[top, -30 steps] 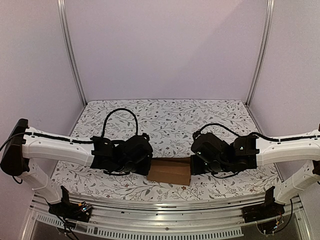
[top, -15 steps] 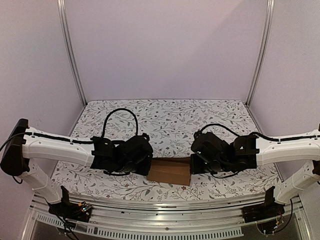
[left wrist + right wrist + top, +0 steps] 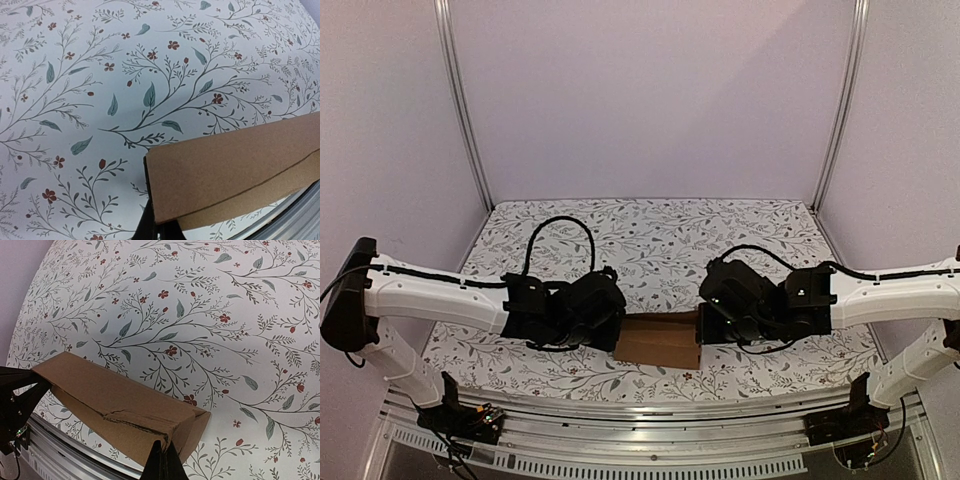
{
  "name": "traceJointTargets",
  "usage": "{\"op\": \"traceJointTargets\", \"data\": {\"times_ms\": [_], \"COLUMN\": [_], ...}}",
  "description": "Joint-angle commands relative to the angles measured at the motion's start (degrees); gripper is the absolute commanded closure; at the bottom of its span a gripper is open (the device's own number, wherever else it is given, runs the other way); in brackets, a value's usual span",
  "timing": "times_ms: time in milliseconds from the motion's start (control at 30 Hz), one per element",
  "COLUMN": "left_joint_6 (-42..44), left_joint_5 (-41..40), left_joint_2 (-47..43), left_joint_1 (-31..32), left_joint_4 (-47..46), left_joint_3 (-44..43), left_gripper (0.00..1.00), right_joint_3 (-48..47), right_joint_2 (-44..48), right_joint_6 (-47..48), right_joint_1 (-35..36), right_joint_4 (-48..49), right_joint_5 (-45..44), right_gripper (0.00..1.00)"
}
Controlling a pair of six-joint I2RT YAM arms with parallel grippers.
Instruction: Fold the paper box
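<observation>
The paper box (image 3: 658, 342) is plain brown cardboard, folded into a small rectangular shape, held between my two arms near the table's front edge. My left gripper (image 3: 617, 334) is shut on its left end; in the left wrist view the box (image 3: 235, 170) fills the lower right and the gripper (image 3: 159, 227) pinches its near corner. My right gripper (image 3: 701, 332) is shut on its right end; in the right wrist view the box (image 3: 115, 407) stretches leftward and the gripper (image 3: 164, 460) grips a creased top edge at its right corner.
The table (image 3: 650, 240) has a floral-patterned cover. A metal rail (image 3: 640, 405) runs along the near edge, just below the box. Purple walls and two upright metal posts (image 3: 460, 100) enclose the back and sides.
My right gripper has shifted slightly left and up, pressing the box's right end. The left arm and the box have stayed almost still.
</observation>
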State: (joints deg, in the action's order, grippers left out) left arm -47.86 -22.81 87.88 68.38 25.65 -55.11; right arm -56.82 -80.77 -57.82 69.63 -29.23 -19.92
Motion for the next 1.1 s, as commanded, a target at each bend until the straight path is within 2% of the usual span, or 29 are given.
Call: {"op": "traceJointTargets", "data": {"times_ms": [0, 733, 1067], "left_joint_6": [1.2, 1.9, 2.0], "left_joint_5": [9.1, 9.3, 8.8], "left_joint_2": [4.3, 5.1, 5.2], "left_joint_1": [2.8, 3.0, 3.0], "left_joint_4": [-0.5, -0.3, 0.3], "left_joint_3": [1.3, 0.5, 0.4], "left_gripper": [1.00, 1.00, 1.00], "right_joint_3": [-2.2, -2.3, 0.9], "right_joint_2": [-1.7, -1.6, 0.7], "right_joint_6": [-1.3, -2.3, -0.7], "right_joint_1": [0.9, 0.9, 0.8], "right_joint_4": [12.2, 14.8, 11.9], "right_joint_5": [6.5, 6.1, 5.5], "right_gripper": [1.00, 1.00, 1.00]}}
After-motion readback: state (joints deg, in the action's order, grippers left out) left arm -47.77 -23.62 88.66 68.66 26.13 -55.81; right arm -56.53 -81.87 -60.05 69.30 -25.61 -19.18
